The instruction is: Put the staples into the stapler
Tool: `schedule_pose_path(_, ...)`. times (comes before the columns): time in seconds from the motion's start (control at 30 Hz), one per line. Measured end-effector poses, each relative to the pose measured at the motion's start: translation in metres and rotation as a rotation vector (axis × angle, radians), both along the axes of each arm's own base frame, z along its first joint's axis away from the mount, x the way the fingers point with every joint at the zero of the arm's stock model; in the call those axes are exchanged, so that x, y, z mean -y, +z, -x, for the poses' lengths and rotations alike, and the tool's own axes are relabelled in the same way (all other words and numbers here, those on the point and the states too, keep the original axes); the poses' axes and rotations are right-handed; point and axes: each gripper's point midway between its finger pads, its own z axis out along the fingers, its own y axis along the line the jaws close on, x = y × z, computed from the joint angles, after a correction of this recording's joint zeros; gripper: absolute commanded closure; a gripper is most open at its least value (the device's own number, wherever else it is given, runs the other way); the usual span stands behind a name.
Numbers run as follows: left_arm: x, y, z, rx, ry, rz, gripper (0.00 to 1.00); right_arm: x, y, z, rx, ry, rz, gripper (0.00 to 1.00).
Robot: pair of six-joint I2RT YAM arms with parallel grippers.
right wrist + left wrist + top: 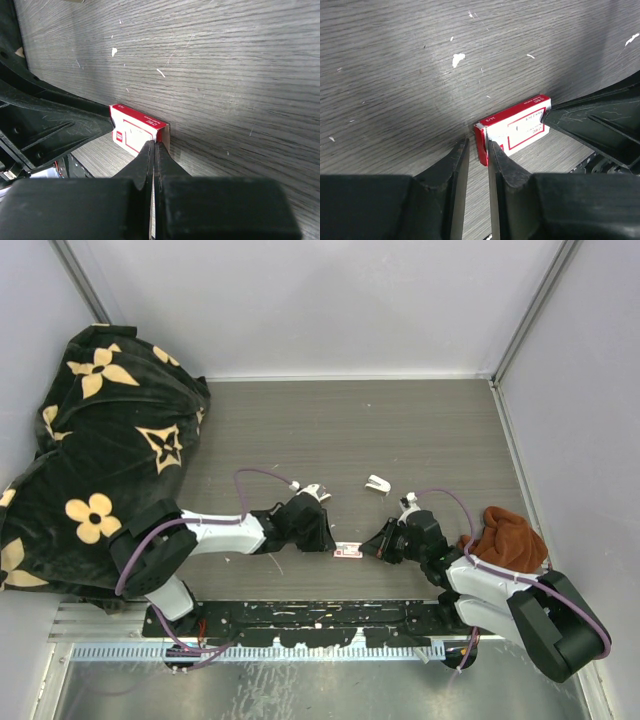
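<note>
The staples box (348, 551), red and white, lies flat on its broad side between my two grippers near the table's front edge. My right gripper (372, 546) is shut, its tips (154, 145) pinching the front wall at the open tan end of the box (132, 131). My left gripper (328, 537) is at the box's other end. Its fingers (477, 145) stand a narrow gap apart around the red end of the box (520, 125), the right one against it and the left one a little clear. A small white stapler (377, 483) lies farther back, untouched.
A black cloth with tan flowers (100, 440) fills the left side. A rust-brown cloth (505, 535) lies by my right arm. A black rail (300, 620) runs along the near edge, and grey walls close in the table.
</note>
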Motion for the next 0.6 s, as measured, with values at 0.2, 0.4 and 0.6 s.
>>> schedule_pose_path(0.2, 0.0, -0.0017, -0.0008, 0.002, -0.01, -0.018, 0.85, 0.0001, -0.0001, 0.0, 0.001, -0.001, -0.001, 0.99)
schedule_pose_path(0.4, -0.0022, -0.003, -0.0005, -0.002, -0.009, -0.034, 0.87, 0.0003, -0.0002, -0.0004, 0.004, -0.003, 0.0, 0.99)
schedule_pose_path(0.6, -0.0028, -0.0031, -0.0008, -0.003, -0.007, -0.04, 0.87, 0.0005, -0.0005, -0.0002, 0.003, -0.003, 0.0, 0.99)
